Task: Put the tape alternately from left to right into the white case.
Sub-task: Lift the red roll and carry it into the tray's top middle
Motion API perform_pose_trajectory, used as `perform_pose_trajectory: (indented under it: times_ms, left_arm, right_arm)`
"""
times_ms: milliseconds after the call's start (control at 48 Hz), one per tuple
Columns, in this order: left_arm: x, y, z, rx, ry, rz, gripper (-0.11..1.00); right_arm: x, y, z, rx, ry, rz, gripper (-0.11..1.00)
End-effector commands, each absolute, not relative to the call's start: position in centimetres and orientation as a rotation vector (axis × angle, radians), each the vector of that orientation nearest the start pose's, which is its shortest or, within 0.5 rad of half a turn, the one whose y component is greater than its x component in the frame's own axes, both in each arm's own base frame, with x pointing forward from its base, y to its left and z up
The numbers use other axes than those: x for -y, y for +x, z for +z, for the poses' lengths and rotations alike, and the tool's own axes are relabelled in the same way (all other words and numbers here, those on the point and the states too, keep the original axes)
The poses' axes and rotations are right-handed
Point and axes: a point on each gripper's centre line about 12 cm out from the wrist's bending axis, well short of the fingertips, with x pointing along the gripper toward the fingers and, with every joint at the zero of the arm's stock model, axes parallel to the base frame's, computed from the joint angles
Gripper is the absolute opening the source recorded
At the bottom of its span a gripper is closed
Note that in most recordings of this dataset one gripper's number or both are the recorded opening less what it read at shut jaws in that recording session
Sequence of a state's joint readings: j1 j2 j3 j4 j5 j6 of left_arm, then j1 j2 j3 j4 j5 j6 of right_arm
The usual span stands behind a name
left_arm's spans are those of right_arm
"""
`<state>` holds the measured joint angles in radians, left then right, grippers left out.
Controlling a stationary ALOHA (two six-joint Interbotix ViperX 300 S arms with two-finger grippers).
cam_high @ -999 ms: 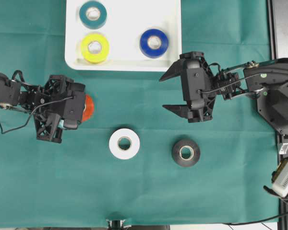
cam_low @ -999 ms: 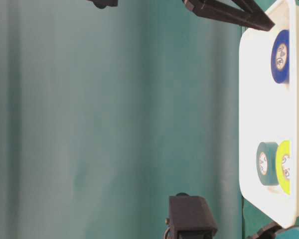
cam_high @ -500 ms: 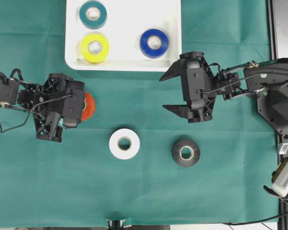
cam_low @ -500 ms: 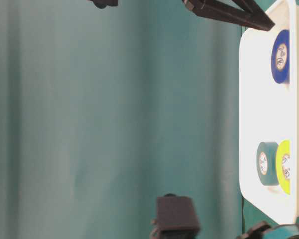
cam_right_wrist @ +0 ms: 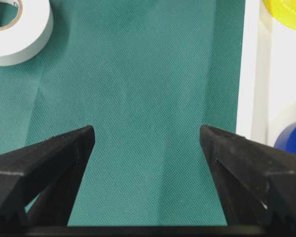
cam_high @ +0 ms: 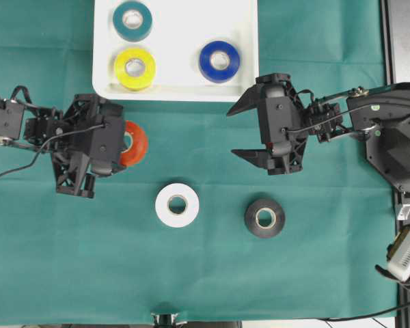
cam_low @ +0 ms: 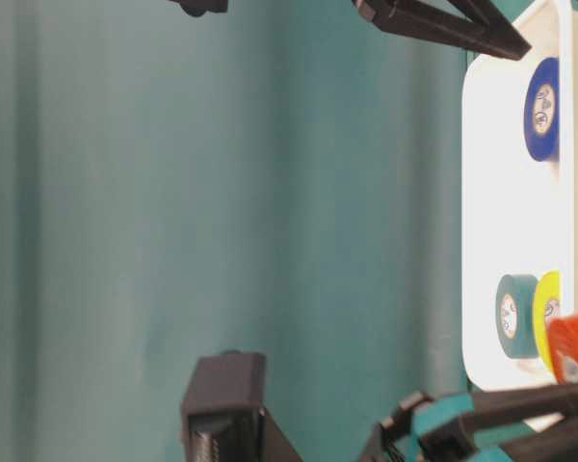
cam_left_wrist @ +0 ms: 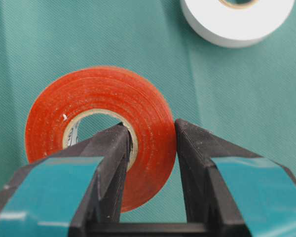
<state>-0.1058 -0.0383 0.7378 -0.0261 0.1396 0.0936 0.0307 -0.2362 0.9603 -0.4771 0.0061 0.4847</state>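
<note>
Wrist view: here you see the left gripper (cam_left_wrist: 150,143) clenched on the red tape (cam_left_wrist: 101,131), one finger through its core.
Right gripper (cam_high: 242,133): spread wide, holding nothing, beside your white case (cam_high: 184,92).

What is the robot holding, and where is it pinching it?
The left gripper holds the red tape roll, pinching its wall: one finger inside the hole, one outside. The right gripper is open and holds nothing.

A wrinkled green cloth (cam_high: 191,273) is covering the table, while a black frame strip (cam_high: 402,41) and a pale ribbed object (cam_high: 406,251) are sitting at the right edge.
</note>
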Motion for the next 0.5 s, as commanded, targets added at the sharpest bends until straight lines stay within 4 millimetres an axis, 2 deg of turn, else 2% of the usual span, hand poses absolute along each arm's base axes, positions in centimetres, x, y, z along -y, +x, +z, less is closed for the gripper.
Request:
perform_pose_trajectory:
  times_ms: [0,291,479]
  left_arm:
    - [3.0,36.5,16.7,-0.784,0.124,-0.119,0.28]
    - [-1.6,37.7,17.8,-0.752,0.195,-0.046,0.28]
    - [-4.6,38.8,17.9,-0.752,0.217,0.007,0.28]
  right_arm:
    - [-1.0,30.3,16.0,-0.707,0.000,0.029,0.74]
    - [-1.0,30.3,16.1,-0.706,0.000,0.029,0.74]
    - [-1.0,30.4,16.2,-0.702,0.000,0.029,0.74]
